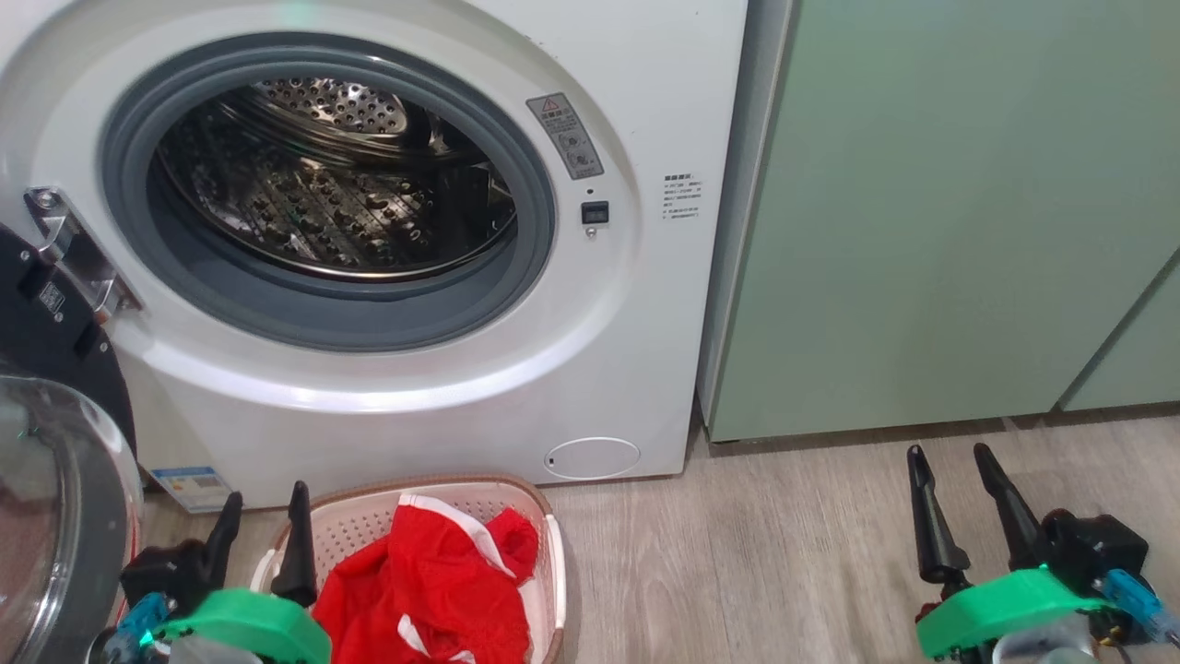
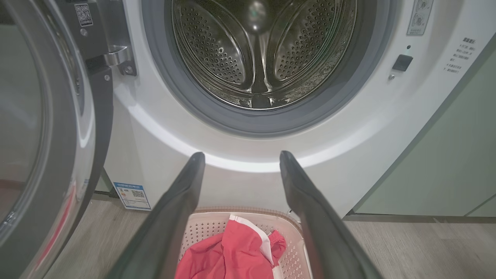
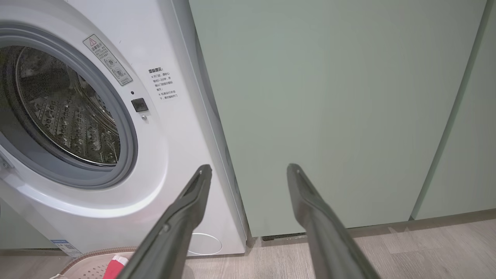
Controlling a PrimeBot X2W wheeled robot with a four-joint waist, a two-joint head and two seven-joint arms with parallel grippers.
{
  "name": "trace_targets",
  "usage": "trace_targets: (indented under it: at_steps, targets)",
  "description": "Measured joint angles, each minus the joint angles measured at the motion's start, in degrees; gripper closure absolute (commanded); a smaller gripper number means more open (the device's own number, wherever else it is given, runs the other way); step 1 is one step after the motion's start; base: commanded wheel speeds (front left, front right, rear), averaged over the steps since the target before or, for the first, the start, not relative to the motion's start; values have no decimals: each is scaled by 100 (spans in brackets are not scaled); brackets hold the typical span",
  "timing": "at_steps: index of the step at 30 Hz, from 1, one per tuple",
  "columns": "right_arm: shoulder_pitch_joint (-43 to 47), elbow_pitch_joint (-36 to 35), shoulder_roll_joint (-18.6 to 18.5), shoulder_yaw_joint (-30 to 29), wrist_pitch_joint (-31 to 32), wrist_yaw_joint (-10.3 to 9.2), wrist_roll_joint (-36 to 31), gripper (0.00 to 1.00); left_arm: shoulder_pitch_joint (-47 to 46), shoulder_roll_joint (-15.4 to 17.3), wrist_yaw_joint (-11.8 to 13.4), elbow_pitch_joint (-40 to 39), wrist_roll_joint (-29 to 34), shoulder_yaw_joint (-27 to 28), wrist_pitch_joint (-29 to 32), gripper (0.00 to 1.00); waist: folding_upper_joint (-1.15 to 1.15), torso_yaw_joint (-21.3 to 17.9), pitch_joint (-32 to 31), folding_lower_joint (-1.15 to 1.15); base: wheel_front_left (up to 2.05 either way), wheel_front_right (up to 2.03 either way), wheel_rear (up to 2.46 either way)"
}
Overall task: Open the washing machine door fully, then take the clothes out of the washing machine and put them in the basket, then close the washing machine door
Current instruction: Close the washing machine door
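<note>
The thin bright red fabric garment [image 1: 424, 590] with white trim is lying crumpled in the cream-white perforated plastic basket [image 1: 546, 553], its trim stripe slanting toward 4 o'clock. The basket is sitting at 6 o'clock of the big white front-loading washing machine [image 1: 572, 369], whose glossy black round door [image 1: 55, 516] is standing open at 8 o'clock. Its grey warning sticker [image 1: 565, 136], with a red triangle, is showing print too small to read. The left gripper [image 1: 267, 493] is hovering by the basket's 9 o'clock rim and the right gripper [image 1: 948, 452] at 4 o'clock, both with fingers apart.
</note>
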Motion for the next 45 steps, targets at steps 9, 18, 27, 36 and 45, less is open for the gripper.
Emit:
trace_targets:
  at_steps: [9, 18, 27, 36, 45]
  targets:
    - [0, 1, 0, -1, 0, 0, 0, 0, -1, 0, 0, 26, 0, -19, 0, 0, 0, 1, 6, 0, 0, 0, 0]
    - [0, 5, 0, -1, 0, 0, 0, 0, -2, 0, 0, 93, 0, -16, 0, 0, 0, 5, 20, 0, -21, 20, 2]
    - [-1, 14, 3, -1, 0, 0, 0, 0, -15, 3, 0, 107, 7, -13, 0, 0, 0, 5, 1, 0, -147, 139, 8]
    - [3, 15, 3, -2, 0, 0, 0, 0, -14, 8, 0, 137, 15, -31, 0, 0, 0, 28, 0, 0, -217, 209, 8]
    - [13, 15, 4, 0, 0, 0, 1, 0, -5, 15, 0, 85, -1, -156, 0, 0, 0, 48, 9, 0, -191, 178, 13]
